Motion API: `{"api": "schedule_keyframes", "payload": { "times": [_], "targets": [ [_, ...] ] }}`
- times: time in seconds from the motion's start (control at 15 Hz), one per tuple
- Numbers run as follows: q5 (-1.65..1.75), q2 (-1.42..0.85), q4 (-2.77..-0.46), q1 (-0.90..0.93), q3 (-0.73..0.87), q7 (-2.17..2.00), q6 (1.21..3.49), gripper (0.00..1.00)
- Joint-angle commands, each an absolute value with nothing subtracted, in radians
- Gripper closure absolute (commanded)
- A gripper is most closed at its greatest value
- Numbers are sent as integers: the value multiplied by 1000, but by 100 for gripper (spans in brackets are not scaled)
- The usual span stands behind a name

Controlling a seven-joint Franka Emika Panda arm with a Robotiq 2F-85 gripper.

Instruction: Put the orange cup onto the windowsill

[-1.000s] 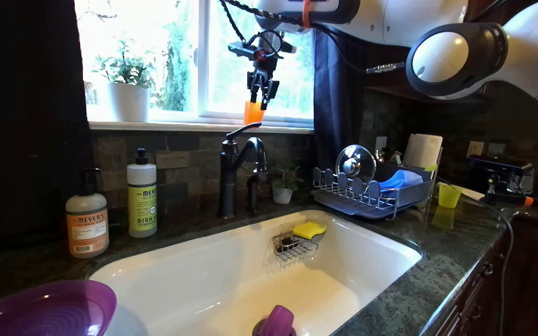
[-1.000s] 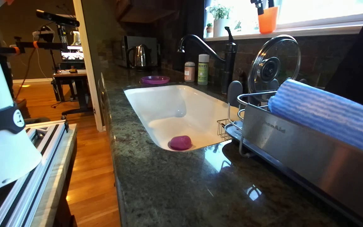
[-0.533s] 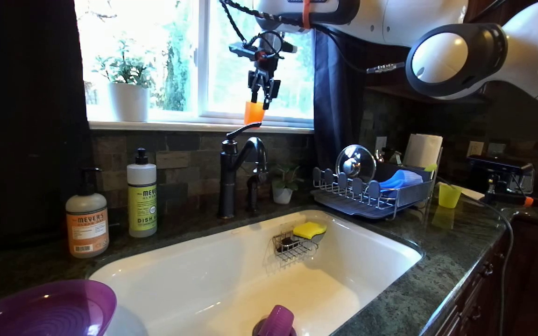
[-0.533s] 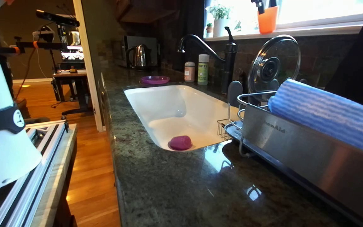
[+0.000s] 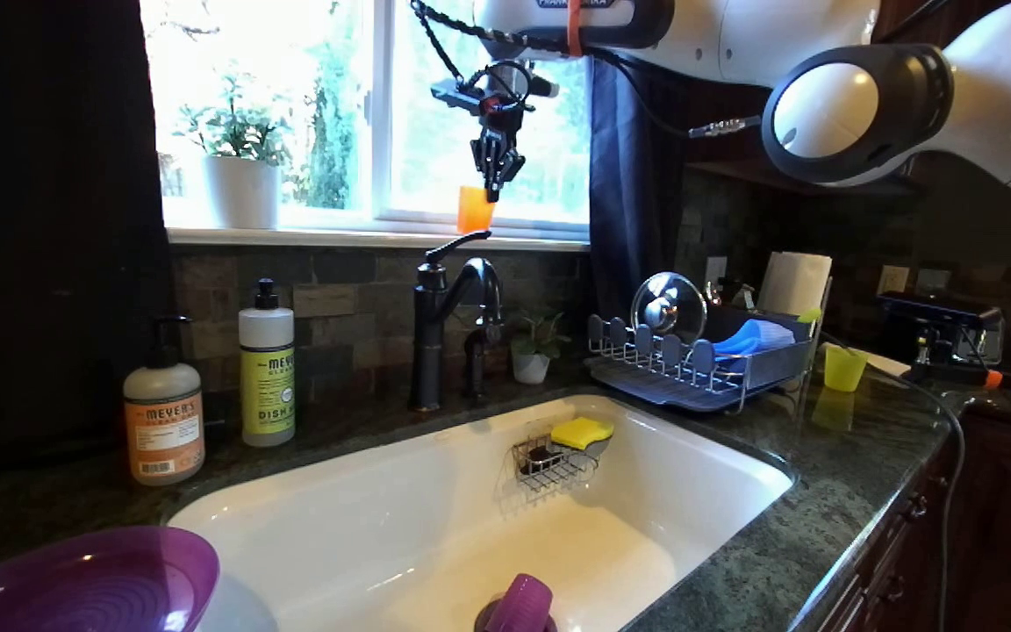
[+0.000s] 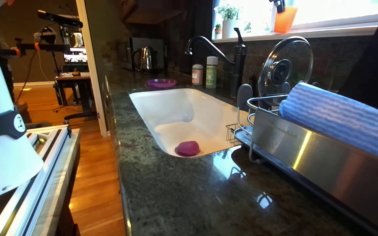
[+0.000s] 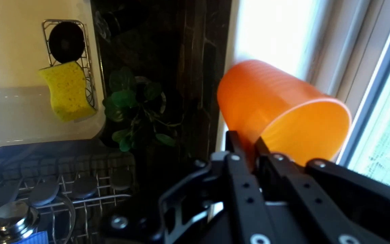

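Note:
The orange cup (image 5: 474, 215) is at the pale windowsill (image 5: 339, 238), behind the faucet handle. In an exterior view the orange cup (image 6: 284, 21) leans slightly, low over the windowsill (image 6: 330, 33); whether its base touches, I cannot tell. My gripper (image 5: 492, 195) comes down from above to the cup's rim. In the wrist view my gripper (image 7: 245, 140) is shut on the cup's wall, one finger outside and the other at the rim opening. The cup's mouth faces the camera, and its underside is hidden.
A black faucet (image 5: 431, 342) rises just in front of the sill. A white potted plant (image 5: 242, 191) stands farther along it. The dish rack (image 5: 690, 377) with a glass lid (image 5: 669, 307) is below, beside the white sink (image 5: 312, 535). A dark curtain (image 5: 633, 175) borders the window.
The jaws have gone from apart to shut on the cup's wall. In an exterior view the cup has shifted a little to the right and slightly up, and now leans.

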State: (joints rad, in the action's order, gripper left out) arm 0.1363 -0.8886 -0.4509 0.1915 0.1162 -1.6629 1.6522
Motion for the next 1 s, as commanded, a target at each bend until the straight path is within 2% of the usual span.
{"api": "schedule_keyframes", "payload": {
  "times": [0.0,0.27,0.33,0.47,0.53,0.87,0.93],
  "targets": [
    [169,-875,-450,213,139,-1683,1696,100],
    [155,-867,-444,215,127,-1668,1684,99],
    [154,-873,-444,208,127,-1663,1695,96],
    [155,-871,-444,211,127,-1663,1695,96],
    [155,-871,-444,211,127,-1663,1695,99],
    [162,-869,-445,256,124,-1680,1694,99],
    [155,-871,-445,232,124,-1663,1695,96]
  ]
}}
